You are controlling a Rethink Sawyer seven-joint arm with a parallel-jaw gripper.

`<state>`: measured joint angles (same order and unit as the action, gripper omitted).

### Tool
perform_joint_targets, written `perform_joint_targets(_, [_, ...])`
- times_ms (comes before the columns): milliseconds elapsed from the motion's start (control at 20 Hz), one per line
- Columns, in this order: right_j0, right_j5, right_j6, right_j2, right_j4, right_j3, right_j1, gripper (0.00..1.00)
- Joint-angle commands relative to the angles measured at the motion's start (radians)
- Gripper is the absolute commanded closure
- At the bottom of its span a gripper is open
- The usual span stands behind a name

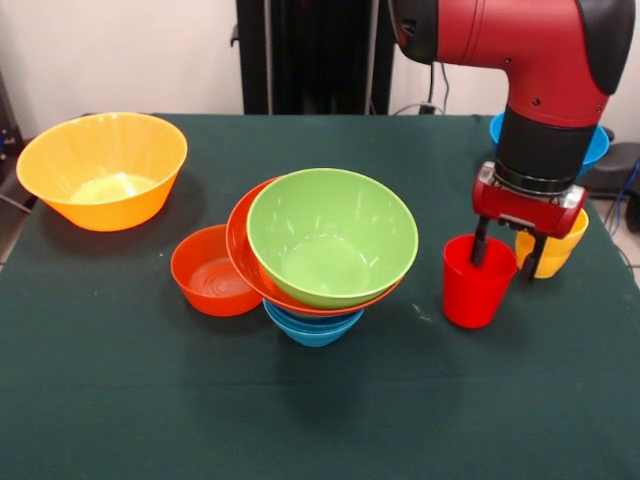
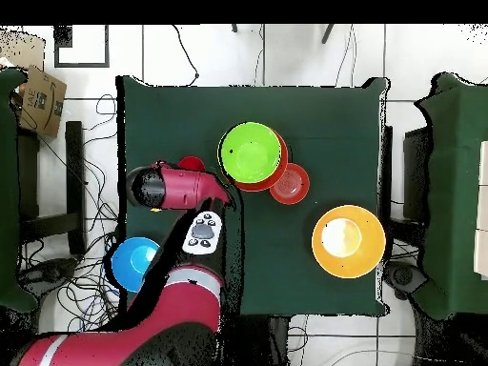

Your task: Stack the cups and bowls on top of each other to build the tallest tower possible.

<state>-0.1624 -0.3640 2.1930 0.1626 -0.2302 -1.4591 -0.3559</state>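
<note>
Nearest the camera, the tower (image 1: 318,262): a small blue bowl (image 1: 312,326) at the bottom, a red-orange bowl (image 1: 262,262) tilted on it, a green bowl (image 1: 332,236) nested on top, also tilted, mouth leaning toward the front; taken here as the landmark for everything else.

Touching the tower's left side in the front view, a small red-orange bowl (image 1: 211,271), upright on the green tablecloth (image 1: 140,400); just right of the tower, apart from it, the red cup (image 1: 477,281), upright, mouth up.

Over that cup, the gripper (image 1: 503,259): one finger dipped inside the mouth, the other down outside the far wall, between it and the yellow cup (image 1: 556,245) just behind; jaws parted and straddling the rim, no squeeze on the wall visible, nothing lifted; hidden under the arm in the overhead view, so no second check there.

Farther back and well left of the tower, a large orange-yellow bowl (image 1: 103,168), standing alone; farther back and right, beyond the cups and behind the arm, a second blue bowl (image 2: 134,262) at the table's edge, plain only from overhead.

Step in hand, by judgement: taking hold of the red cup to add it to the tower. Next move calls for closing on the wall, lifting straight up clear of the yellow cup, then carrying left and lowering gently into the green bowl; tilt of the pile likely the chief risk, so a soft, centred placement.
</note>
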Motion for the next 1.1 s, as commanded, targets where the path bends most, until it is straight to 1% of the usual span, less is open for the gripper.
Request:
perform_joint_targets(50, [-0.030,0.039,0.189,-0.109,-0.049,-0.078,-0.011,0.00])
perform_joint_targets(250, [-0.040,0.048,0.192,-0.106,-0.063,-0.079,-0.005,0.00])
perform_joint_targets(650, [-0.045,0.106,0.185,-0.108,-0.078,-0.078,0.029,0.00])
perform_joint_targets(750, [-0.038,0.108,0.171,-0.101,-0.071,-0.069,0.039,0.00])
perform_joint_targets(850, [-0.017,0.099,0.140,-0.100,-0.058,-0.052,0.043,0.00])
perform_joint_targets(1000, [0.002,0.072,0.109,-0.091,-0.044,-0.036,0.038,0.00])
perform_joint_targets(1100, [0.013,0.073,0.095,-0.090,-0.036,-0.030,0.041,0.00])
